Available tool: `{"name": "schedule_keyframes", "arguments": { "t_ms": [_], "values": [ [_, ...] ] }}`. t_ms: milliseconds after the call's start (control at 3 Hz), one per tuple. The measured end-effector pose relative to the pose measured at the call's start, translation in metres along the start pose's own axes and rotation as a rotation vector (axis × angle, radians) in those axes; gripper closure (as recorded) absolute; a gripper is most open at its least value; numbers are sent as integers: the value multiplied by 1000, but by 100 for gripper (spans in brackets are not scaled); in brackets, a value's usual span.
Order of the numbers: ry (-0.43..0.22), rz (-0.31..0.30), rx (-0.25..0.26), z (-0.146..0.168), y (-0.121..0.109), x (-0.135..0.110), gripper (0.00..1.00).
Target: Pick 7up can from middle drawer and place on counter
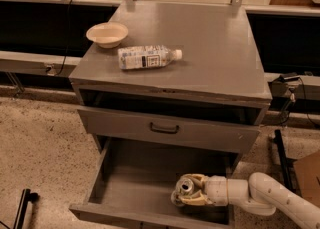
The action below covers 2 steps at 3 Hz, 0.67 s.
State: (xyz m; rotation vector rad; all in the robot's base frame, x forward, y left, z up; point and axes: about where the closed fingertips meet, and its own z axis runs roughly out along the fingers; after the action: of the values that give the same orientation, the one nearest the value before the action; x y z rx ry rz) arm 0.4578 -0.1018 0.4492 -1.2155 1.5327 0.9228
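Clasping one 7up can (186, 186), the gripper (184, 193) sits inside the middle drawer (135, 183).

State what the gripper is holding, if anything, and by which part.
The gripper, low in the open middle drawer, holds the 7up can by its sides, with the silver top showing.
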Motion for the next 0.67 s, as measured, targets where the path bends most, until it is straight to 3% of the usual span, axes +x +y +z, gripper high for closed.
{"name": "schedule_keyframes", "arguments": {
  "t_ms": [333,667],
  "values": [
    [-108,-69,-31,-34,27,-58,100],
    [-74,-135,-24,-88,56,-116,100]
  ]
}}
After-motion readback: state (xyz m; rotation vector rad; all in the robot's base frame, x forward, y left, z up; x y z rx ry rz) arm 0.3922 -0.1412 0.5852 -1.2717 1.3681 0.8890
